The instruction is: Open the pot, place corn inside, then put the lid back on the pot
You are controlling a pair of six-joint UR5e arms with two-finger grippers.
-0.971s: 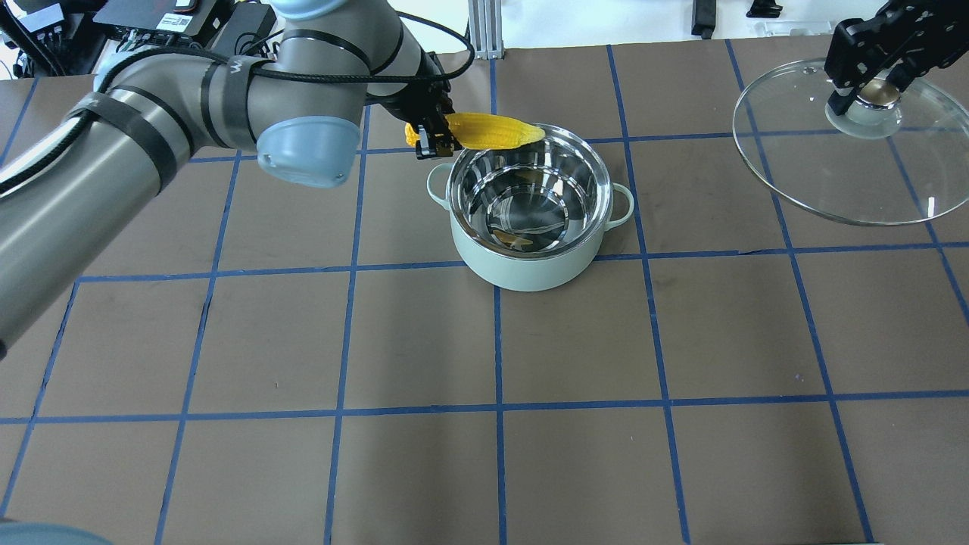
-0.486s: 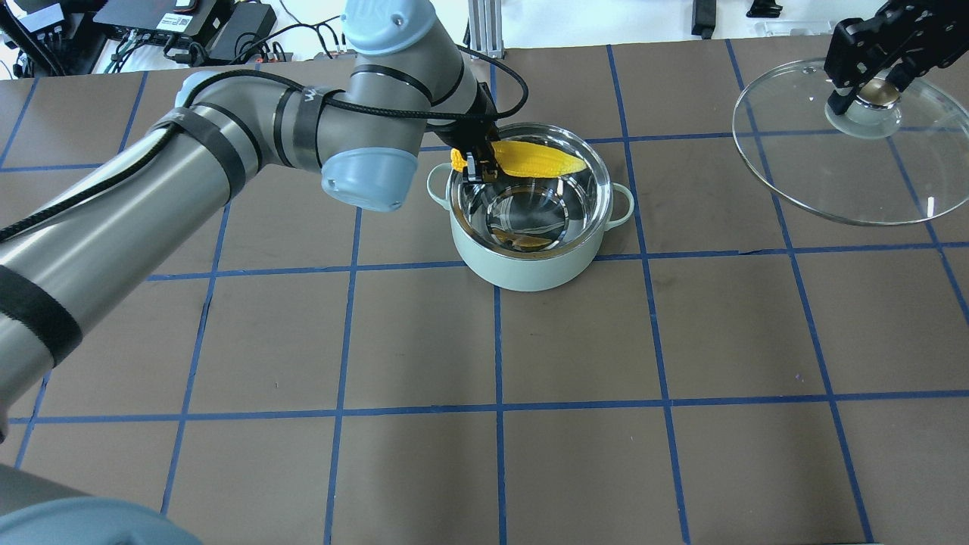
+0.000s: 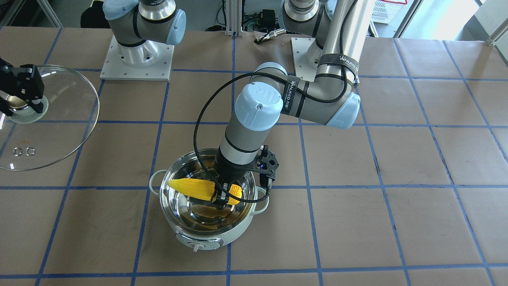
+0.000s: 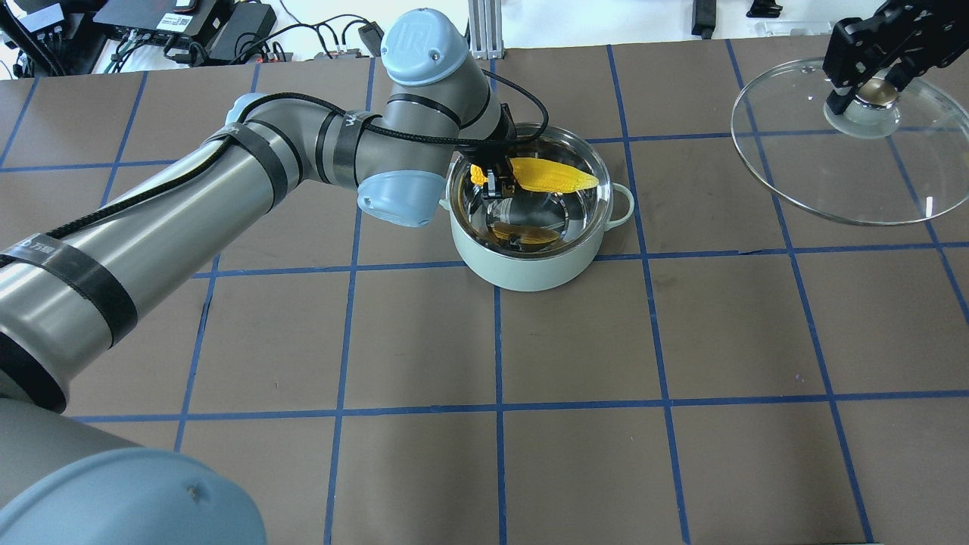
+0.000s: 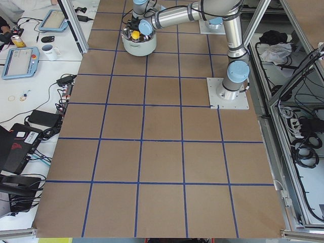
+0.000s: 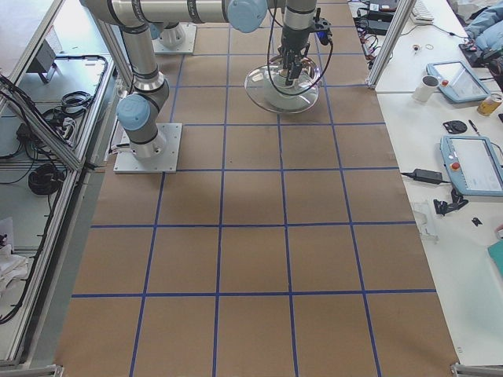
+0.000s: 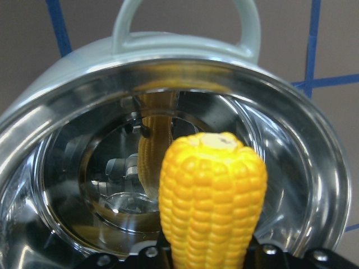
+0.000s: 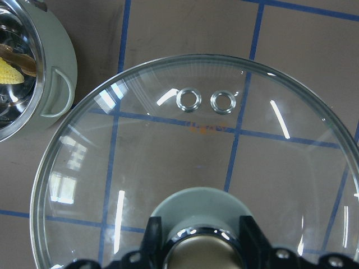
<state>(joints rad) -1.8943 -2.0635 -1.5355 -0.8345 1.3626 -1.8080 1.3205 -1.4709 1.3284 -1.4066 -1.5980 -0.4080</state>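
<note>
The mint-green pot (image 4: 530,272) stands open on the table, steel inside showing (image 3: 186,234). My left gripper (image 4: 496,182) is shut on the thick end of the yellow corn (image 4: 549,175) and holds it level over the pot's opening, inside the rim (image 3: 192,188). In the left wrist view the corn (image 7: 212,196) points into the pot (image 7: 185,53). My right gripper (image 4: 863,76) is shut on the knob of the clear glass lid (image 4: 833,174), held up off to the far right, level (image 3: 59,119). The lid fills the right wrist view (image 8: 196,168).
The brown table is marked with blue tape squares (image 4: 496,409). Both arm bases (image 3: 137,59) stand at the robot's edge. Cables and electronics (image 4: 174,23) lie beyond the far table edge. Side desks hold tablets and a mug (image 5: 50,50).
My left arm has carried the corn rightwards from beside the pot's rim to over its opening and lower. My right gripper and the lid have stayed put.
</note>
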